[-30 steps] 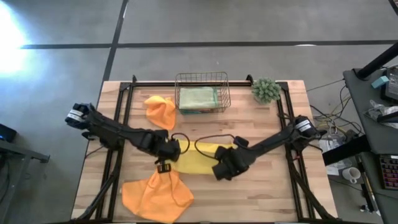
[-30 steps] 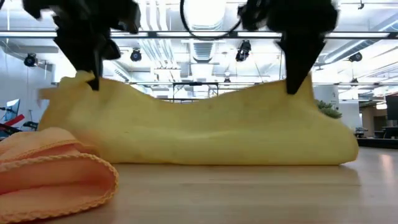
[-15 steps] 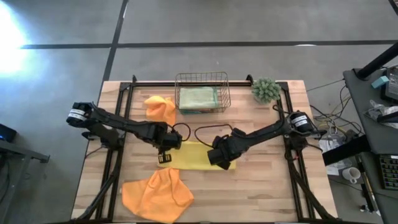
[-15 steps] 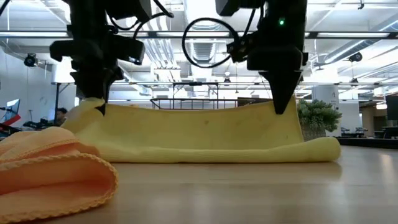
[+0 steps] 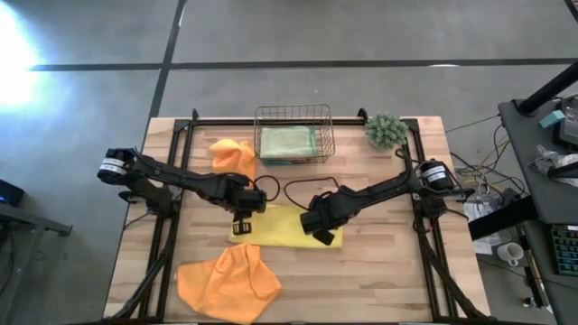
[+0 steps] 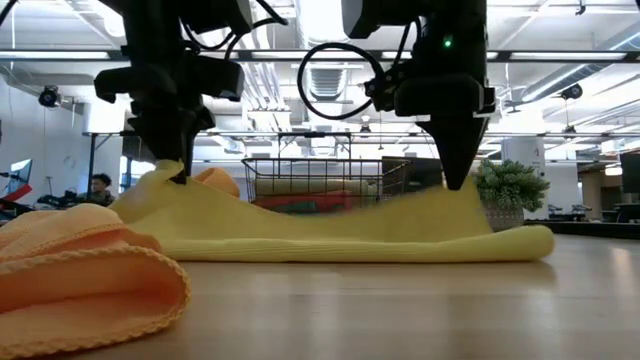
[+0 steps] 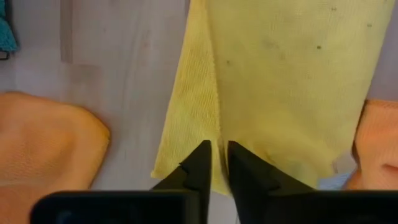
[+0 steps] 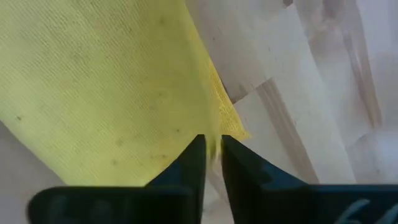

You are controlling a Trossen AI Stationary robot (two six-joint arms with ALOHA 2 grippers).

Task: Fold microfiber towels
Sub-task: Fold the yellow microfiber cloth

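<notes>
A yellow towel (image 5: 282,227) lies folded in a strip mid-table, its bottom layer flat on the wood. My left gripper (image 6: 178,172) is shut on its left end and my right gripper (image 6: 455,180) on its right end; both point down. One orange towel (image 5: 226,284) lies crumpled near the front edge, and another (image 5: 231,158) sits left of the wire basket (image 5: 293,116). Folded green and teal towels (image 5: 287,142) rest inside the basket. My left gripper pinches the yellow towel's left corner (image 7: 214,134) between its two fingers, coming from above and pointing down. That corner stands a little above the table while the cloth beside it slopes down slack onto the lower layer. My right gripper pinches the towel's upper layer near its right edge (image 8: 213,127) between its two fingers, from above and pointing down. The held part (image 6: 440,200) is raised slightly; the right fold (image 6: 525,240) rests on the table.
A small green spiky plant (image 5: 386,131) stands at the far right, beside the basket. Black rails (image 5: 172,226) run along both sides of the table. Bare wood lies in front of the yellow towel on the right.
Both grippers have moved toward the far edge and down, carrying the yellow towel's upper edge with them. The tall raised sheet has sunk into a low folded strip, with its middle sagging onto the lower layer and its bottom fold staying on the table.
</notes>
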